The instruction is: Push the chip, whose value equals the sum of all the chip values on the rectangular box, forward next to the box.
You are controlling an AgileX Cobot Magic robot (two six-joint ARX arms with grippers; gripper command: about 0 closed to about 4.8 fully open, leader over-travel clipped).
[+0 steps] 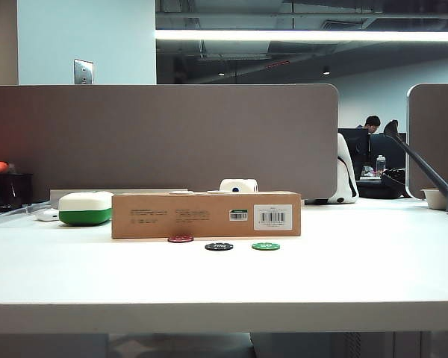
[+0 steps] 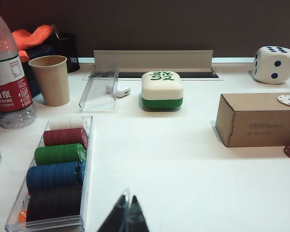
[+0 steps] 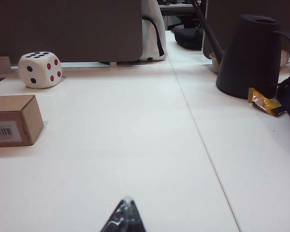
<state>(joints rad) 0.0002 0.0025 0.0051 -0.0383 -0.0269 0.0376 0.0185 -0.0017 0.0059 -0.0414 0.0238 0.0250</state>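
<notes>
Exterior view shows me the chip on the desk touching the rectangular box, while left hand and right hand, both closed and empty, wait behind; chip lies at two o'clock from left hand, nearer.

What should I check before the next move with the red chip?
1. Red chip at the box front: ok, apparently touching.
2. Black chip and green chip unmoved, apart from box: ok.
3. Chip values on box: cannot tell; one white chip shows.
4. Left pincer shut, holding nothing: ok.
5. Right pincer shut, holding nothing: ok.
6. Both pincers away from chips: ok.
</notes>
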